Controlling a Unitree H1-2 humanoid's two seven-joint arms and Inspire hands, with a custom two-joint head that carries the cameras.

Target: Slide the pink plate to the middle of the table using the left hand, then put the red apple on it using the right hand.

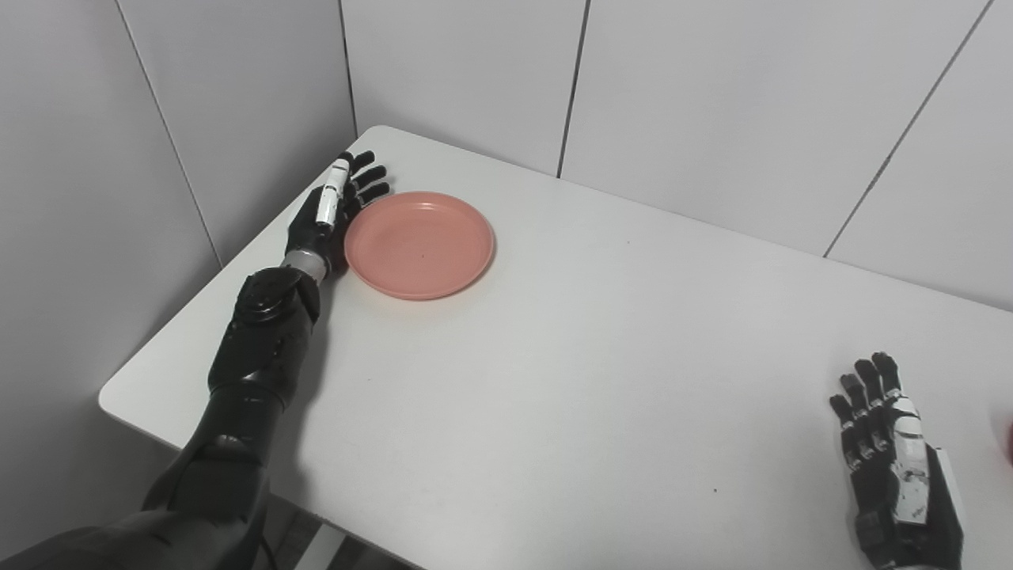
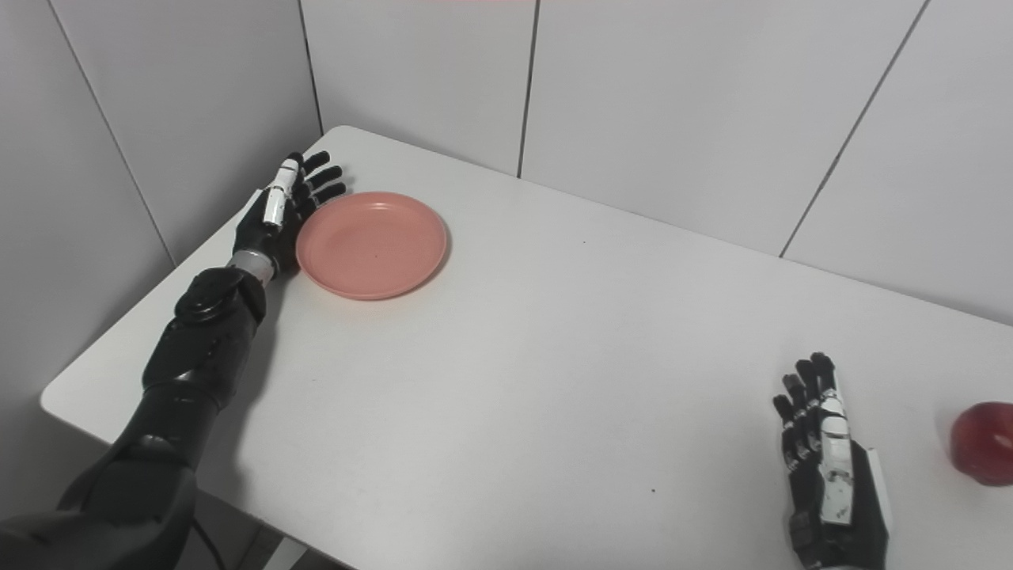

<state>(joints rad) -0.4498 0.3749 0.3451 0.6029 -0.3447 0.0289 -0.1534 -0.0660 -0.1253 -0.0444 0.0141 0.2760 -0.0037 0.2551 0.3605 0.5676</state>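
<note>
I see grey panelled walls closing in a corner behind a white worktop (image 2: 554,356), which fills most of both views. The pink plate (image 2: 372,244) sits at the far left, well away from the middle where I want it. It looks like thin moulded plastic: light, stiff, with a low raised rim, and I expect it to skate easily on this smooth surface. I judge a flat push against the left edge of the rim is the right purchase rather than a lift. Being round, it has no long axis and points nowhere; it lies flat, open side up.

My left hand (image 2: 273,210) stands on edge just left of the plate, fingers straight and spread a little at the tips, palm against the rim or very nearly; it holds nothing.

My right hand (image 2: 827,467) rests at the near right, fingers extended and side by side, empty.

The red apple (image 2: 981,442) lies just right of that hand, apart from it, cut by the frame edge. I take it as firm, smooth and prone to roll, so I would wrap it around its widest part. I cannot tell where its stem points.
</note>
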